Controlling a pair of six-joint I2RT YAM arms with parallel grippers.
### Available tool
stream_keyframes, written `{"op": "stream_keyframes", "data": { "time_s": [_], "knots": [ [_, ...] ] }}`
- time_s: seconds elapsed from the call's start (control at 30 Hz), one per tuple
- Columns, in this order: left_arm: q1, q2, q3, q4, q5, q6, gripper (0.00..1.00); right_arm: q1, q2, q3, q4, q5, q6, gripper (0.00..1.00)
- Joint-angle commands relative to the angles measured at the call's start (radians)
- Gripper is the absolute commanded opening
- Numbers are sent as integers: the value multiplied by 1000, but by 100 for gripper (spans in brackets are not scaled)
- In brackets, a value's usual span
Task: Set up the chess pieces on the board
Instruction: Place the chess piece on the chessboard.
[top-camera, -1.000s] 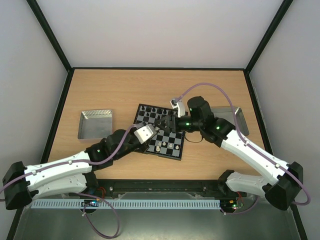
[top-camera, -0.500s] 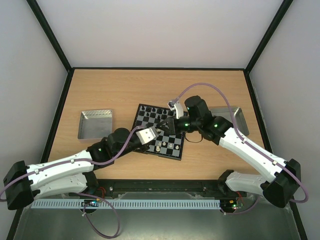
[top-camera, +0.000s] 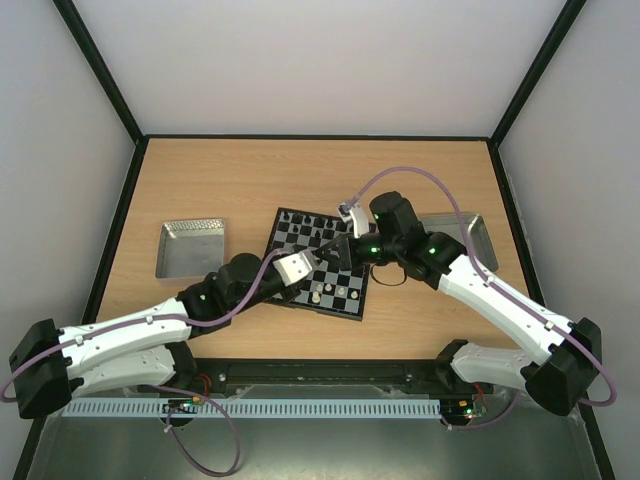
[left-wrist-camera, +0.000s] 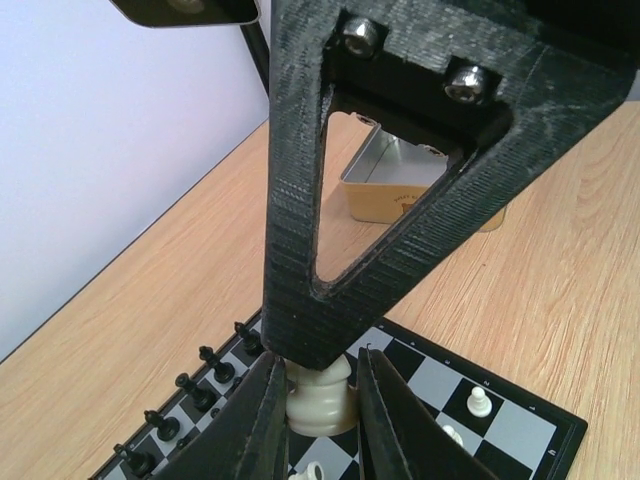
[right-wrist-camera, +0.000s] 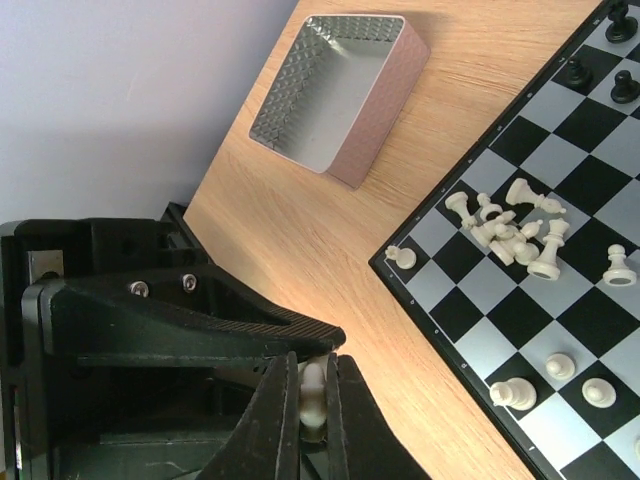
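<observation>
**Held item:** one cream-white chess piece (left-wrist-camera: 318, 402), upright, in the air directly above the small square chessboard with black and pale grey checks (right-wrist-camera: 600, 320).

**Left fingers** (left-wrist-camera: 262, 425): closed to a narrow gap, clamped on the piece's broad base.

**Right fingers** (right-wrist-camera: 282, 420): almost fully closed, pinching the slim upper part of the same piece from the opposite side.

**Change:** compared with the overhead view a second ago, the right wrist has drawn in slightly toward the left fingers. The left arm has pushed a little forward, so the two now meet on one figure.

**Reading:** probably a mid-air hand-over or re-grip. It cannot be told which side will let go.

**Remaining stock:**
- A heap of toppled cream-white figures (right-wrist-camera: 505, 228) lies on the board beyond the right fingers.
- A few standing cream pawns (right-wrist-camera: 560, 365) are close beside that heap.
- A row of black figures (left-wrist-camera: 187, 388) stands along the board edge, to the left of the left fingers.

**Progress:** the cream-white side looks largely unplaced, so much of the task appears to remain.

**Surroundings:** a shiny rectangular metal tray (right-wrist-camera: 385, 110) sits on the pale wooden tabletop (top-camera: 250, 180), well beyond the right fingers and apart from the board.
</observation>
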Motion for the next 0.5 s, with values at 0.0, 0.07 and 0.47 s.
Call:
{"op": "stream_keyframes", "data": {
  "time_s": [0.0, 0.07, 0.47],
  "knots": [
    [7, 4, 11, 35, -3, -10, 11, 5, -5, 11, -9, -3, 4, 2],
    [7, 3, 7, 40, -17, -34, 24, 4, -9, 12, -5, 30, 6, 2],
    [97, -141, 43, -223, -345, -624, 100, 165, 60, -36, -83, 763, 60, 2]
  ]
}}
